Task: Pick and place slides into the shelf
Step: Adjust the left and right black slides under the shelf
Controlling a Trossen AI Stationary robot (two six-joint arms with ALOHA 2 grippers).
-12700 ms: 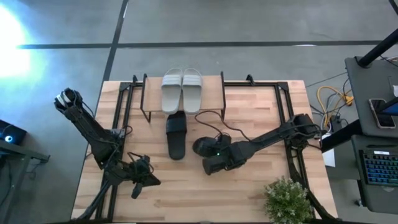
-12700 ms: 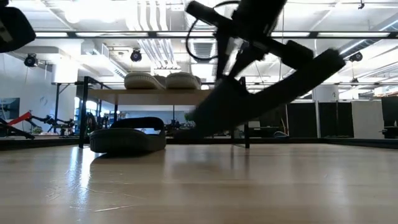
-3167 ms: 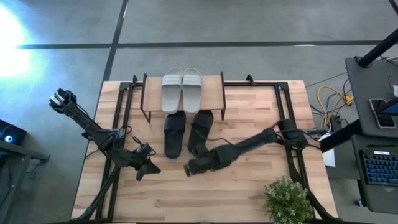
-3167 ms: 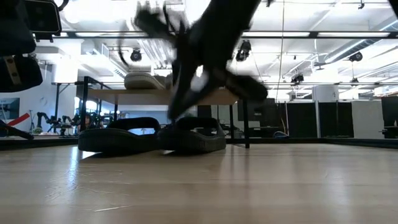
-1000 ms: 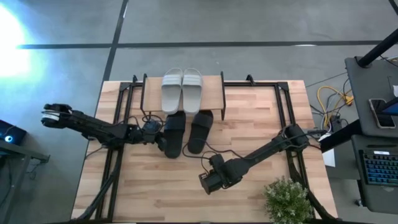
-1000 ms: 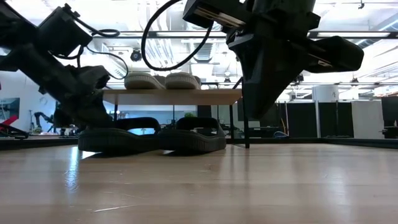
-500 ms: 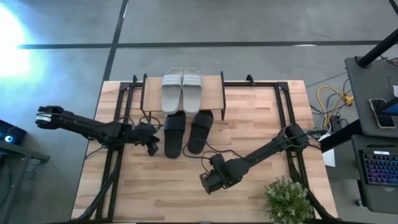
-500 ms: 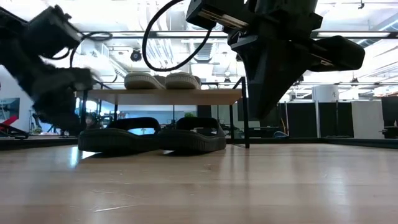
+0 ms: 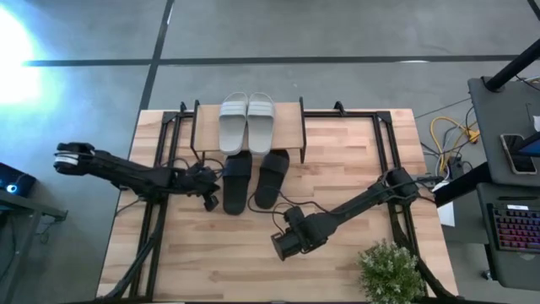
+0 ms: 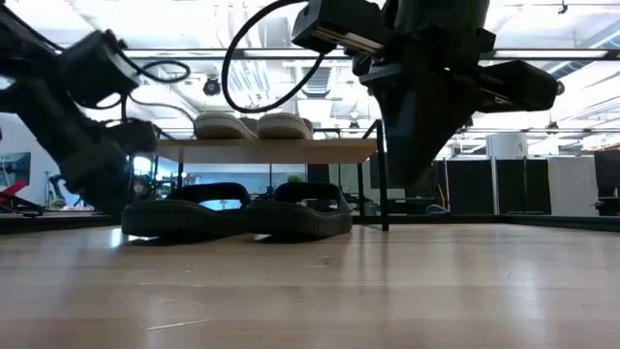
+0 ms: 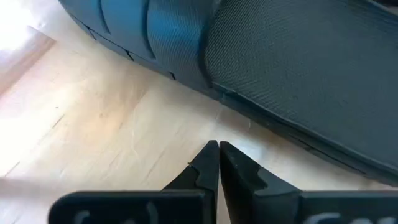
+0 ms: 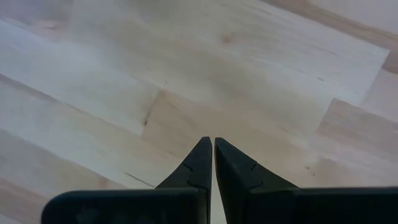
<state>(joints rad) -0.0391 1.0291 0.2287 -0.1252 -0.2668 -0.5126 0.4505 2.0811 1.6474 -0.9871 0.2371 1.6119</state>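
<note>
The pale grey slides [image 9: 246, 122] lie side by side on the top board of the shelf [image 9: 291, 127], and show there in the low view too [image 10: 254, 125]. The black slides [image 9: 237, 181] [image 9: 270, 176] lie flat on the table in front of the shelf, toes toward it; in the low view [image 10: 189, 213] [image 10: 300, 211] they sit close together. My left gripper [image 9: 211, 201] [image 11: 217, 147] is shut, low over the table just left of the left black slide [image 11: 286, 74], a strip of bare wood between them. My right gripper [image 9: 283, 245] [image 12: 208, 142] is shut above bare tabletop near the middle.
A potted plant [image 9: 390, 270] stands at the table's near right corner. Black frame rails [image 9: 390, 169] run along both sides of the table, and a cable [image 9: 295, 205] loops over the wood behind the right gripper. Bare wood lies along the near edge [image 9: 219, 270].
My left gripper has come down close to the left black slide's side and stays shut. The right black slide now lies beside the left one. The right arm has moved a short way and come lower.
</note>
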